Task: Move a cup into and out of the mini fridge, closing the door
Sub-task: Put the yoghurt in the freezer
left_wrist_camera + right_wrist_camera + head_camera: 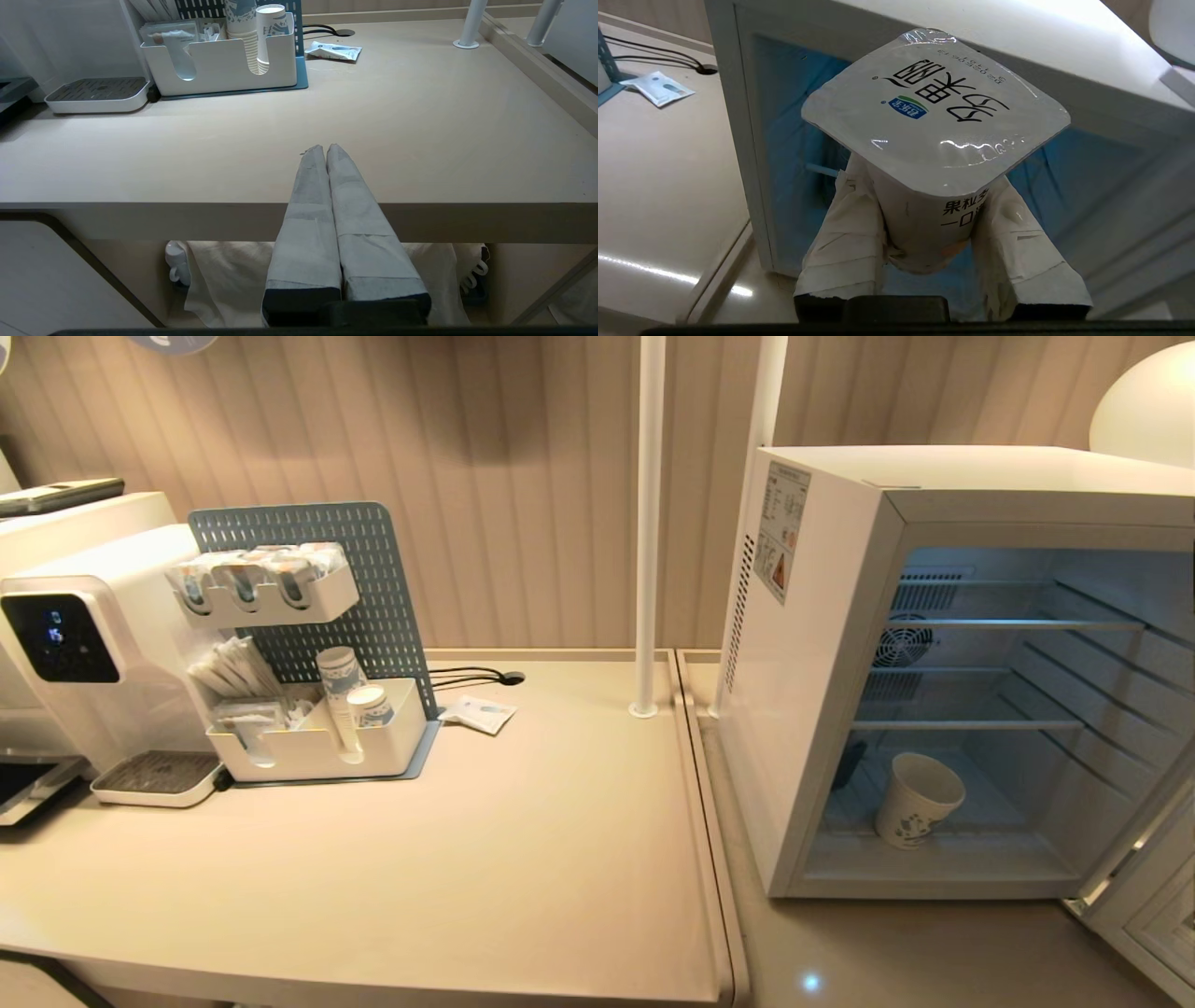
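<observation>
Right jaws (931, 233) pinch a foil-lidded yogurt tub (936, 135), seemingly before the mini fridge (752, 154); left jaws (325, 151) pressed together.

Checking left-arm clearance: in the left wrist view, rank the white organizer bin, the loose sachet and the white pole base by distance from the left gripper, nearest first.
From the shut left gripper, at the table's near edge:
1. White organizer bin, toward the dispenser side.
2. Loose sachet, lying flat just beyond the bin.
3. White pole base, at the far edge toward the fridge.

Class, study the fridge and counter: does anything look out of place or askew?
Yes. The door hangs open, and a sachet lies loose on the counter beside the organiser.
</observation>
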Controlling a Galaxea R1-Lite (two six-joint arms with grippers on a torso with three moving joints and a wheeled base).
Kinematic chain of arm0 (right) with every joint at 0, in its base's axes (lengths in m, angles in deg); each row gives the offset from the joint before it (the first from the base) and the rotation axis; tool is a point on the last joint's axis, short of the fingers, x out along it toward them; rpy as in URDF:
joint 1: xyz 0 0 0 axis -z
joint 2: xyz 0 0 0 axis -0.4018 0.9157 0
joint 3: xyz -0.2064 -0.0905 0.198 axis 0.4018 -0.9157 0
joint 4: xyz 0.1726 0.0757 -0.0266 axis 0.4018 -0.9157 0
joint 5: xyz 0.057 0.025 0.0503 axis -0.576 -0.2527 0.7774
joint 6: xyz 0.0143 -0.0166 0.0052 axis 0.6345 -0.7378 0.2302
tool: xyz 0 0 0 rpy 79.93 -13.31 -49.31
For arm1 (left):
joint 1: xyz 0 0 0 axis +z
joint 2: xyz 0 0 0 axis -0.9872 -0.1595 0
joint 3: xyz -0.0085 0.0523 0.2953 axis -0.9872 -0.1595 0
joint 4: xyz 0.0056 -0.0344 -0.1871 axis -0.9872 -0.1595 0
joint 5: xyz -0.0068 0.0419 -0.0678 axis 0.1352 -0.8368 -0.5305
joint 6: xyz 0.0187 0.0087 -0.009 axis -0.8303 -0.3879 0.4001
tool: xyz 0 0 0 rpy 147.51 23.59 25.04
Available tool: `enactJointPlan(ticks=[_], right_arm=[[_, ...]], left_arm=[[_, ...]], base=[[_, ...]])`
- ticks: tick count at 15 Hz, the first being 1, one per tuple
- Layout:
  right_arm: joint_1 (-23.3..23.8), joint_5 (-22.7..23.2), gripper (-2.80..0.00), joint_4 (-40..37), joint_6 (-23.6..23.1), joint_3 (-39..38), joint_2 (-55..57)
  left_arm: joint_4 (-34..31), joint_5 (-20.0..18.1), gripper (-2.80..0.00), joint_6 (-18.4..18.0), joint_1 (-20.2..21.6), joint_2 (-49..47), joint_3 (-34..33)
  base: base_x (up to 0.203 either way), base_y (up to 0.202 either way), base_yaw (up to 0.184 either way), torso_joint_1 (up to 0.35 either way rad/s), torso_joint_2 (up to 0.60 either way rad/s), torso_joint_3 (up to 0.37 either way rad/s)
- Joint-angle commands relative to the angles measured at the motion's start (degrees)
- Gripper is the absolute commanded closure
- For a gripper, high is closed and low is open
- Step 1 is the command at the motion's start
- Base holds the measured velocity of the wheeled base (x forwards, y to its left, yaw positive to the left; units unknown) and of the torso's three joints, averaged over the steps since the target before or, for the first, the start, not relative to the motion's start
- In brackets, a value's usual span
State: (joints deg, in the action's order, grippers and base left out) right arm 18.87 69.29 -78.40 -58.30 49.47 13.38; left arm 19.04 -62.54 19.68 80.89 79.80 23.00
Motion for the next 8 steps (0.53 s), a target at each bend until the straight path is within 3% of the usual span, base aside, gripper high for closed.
enactJointPlan(ticks=[1, 8], right_arm=[[0.87, -0.34, 0.00, -0.40, -0.17, -4.03, -5.87], [1.04, -0.49, 0.00, -6.87, 2.43, -13.34, -13.99]], left_arm=[[0.01, 0.00, 0.00, -0.01, 0.01, 0.02, 0.00], [0.01, 0.00, 0.00, -0.01, 0.01, 0.02, 0.00]], base=[[0.000, 0.000, 0.000, 0.000, 0.00, 0.000], [0.000, 0.000, 0.000, 0.000, 0.00, 0.000]])
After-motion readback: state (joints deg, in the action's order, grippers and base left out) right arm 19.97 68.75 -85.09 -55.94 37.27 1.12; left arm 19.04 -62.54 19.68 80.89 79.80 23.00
